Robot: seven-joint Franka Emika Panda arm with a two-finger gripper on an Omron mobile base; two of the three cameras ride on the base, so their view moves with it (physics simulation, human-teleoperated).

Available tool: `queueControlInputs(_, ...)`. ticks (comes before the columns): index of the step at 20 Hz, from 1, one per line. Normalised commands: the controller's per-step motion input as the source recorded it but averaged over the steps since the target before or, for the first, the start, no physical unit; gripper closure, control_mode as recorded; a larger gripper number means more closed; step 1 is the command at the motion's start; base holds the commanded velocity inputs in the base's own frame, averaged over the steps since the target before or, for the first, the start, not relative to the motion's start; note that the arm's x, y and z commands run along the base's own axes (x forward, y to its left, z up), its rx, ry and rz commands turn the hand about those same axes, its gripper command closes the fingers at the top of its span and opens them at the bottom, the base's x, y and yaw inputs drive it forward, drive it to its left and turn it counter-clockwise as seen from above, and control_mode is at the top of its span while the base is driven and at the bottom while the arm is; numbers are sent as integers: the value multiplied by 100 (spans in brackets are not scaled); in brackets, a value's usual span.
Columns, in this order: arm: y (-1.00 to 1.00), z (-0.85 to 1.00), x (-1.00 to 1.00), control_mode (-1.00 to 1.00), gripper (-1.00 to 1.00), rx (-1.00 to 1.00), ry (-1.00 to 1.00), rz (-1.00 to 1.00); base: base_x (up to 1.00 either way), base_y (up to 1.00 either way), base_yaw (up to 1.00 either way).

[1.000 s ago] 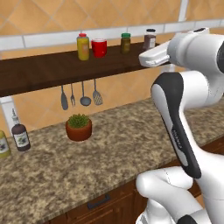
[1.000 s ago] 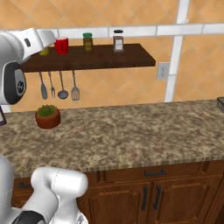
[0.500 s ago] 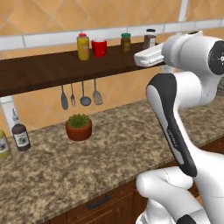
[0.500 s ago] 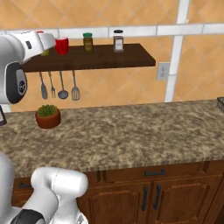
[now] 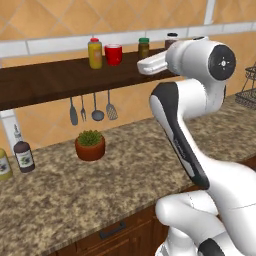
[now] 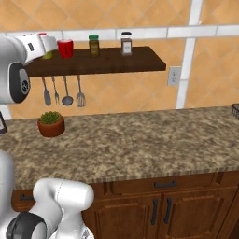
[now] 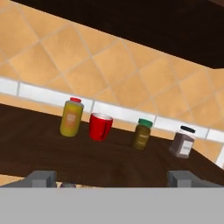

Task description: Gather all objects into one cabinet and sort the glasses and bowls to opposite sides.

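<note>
Tool (image 7: 111, 177) open, facing red cup (image 7: 100, 126)

Upper left of the frame: dark wooden wall shelf (image 6: 107, 63) carrying a red cup (image 6: 66, 48), a green-lidded jar (image 6: 94, 45) and a dark-lidded spice jar (image 6: 126, 43). Below it, hanging utensils (image 6: 63, 91). Left of centre, potted plant (image 6: 51, 124) on the speckled granite surface (image 6: 140, 144). Bottom: brown cabinet doors (image 6: 158, 210).
</note>
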Motion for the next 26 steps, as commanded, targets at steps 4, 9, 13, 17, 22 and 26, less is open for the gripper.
queueControlInputs(4,0,0,53,-100,-100,6,0,2,0,0,0)
queueControlInputs(9,3,-9,23,-100,-100,4,1,9,0,0,0)
queueControlInputs(13,4,0,14,-100,-100,1,1,7,0,0,0)
queueControlInputs(17,-3,-1,36,-100,-100,2,0,2,0,0,0)
queueControlInputs(22,-8,-11,54,-100,-100,1,2,0,0,0,0)
queueControlInputs(26,2,-22,40,-100,-100,4,9,0,0,0,0)
